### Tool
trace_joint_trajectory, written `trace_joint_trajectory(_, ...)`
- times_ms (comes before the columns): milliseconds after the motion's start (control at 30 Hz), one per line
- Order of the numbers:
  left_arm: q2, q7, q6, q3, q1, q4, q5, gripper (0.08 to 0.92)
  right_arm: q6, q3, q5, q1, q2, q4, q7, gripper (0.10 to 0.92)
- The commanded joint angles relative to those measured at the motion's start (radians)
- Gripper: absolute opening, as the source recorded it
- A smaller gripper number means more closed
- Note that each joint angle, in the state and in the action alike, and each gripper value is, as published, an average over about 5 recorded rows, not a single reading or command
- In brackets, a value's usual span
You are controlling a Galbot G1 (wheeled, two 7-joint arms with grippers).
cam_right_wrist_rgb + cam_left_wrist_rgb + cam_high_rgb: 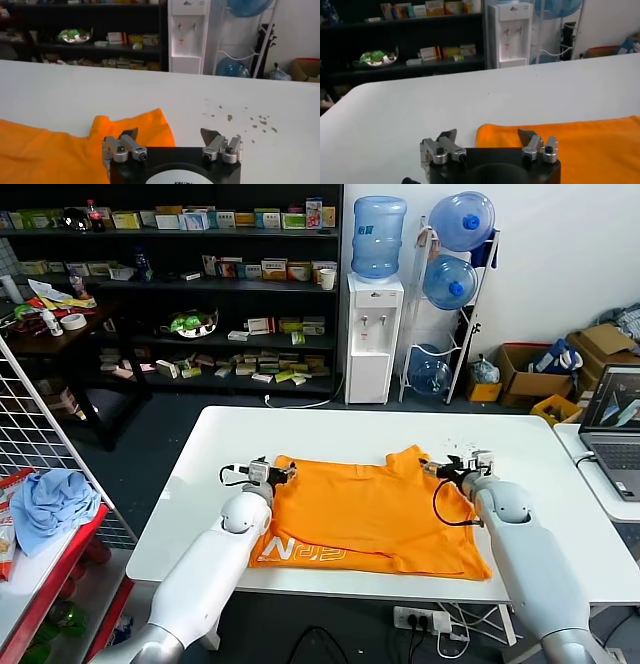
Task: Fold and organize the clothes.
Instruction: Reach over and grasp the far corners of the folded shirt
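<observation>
One T-shirt (375, 509), four water jugs (378, 236)

T-shirt (375, 512) lies on the table (560, 474), between both end effectors.

Two glossy white-grey arms, rounded shells. Black cable loops at each wrist. Left gripper (487, 136) and right gripper (170, 134): black housing, silver finger brackets with dark screws (white label partly visible on right).

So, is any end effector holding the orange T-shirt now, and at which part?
Nothing is held. The left end effector is open at the orange T-shirt's far left corner; the right end effector is open beside its far right corner.
</observation>
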Motion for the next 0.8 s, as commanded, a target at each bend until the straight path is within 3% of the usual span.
trace_joint_trajectory(33, -0.007, 0.005, -0.008, 0.004, -0.012, 0.034, 0.013, 0.823, 0.029, -0.004, -0.022, 0.020, 0.039, -0.068, -0.005, 0.758)
trace_joint_trajectory(167, -0.003, 0.009, -0.021, 0.006, -0.006, 0.034, 0.023, 0.778, 0.039, -0.001, -0.019, 0.027, 0.045, -0.081, 0.005, 0.645)
trace_joint_trajectory(633, 0.035, 0.004, -0.026, 0.016, 0.046, -0.031, 0.024, 0.378, 0.042, 0.013, 0.004, 0.036, 0.062, -0.123, 0.039, 0.238)
trace_joint_trajectory(800, 0.058, -0.005, -0.032, 0.019, 0.076, -0.078, 0.025, 0.230, 0.048, 0.015, 0.010, 0.024, 0.060, -0.106, 0.049, 0.134)
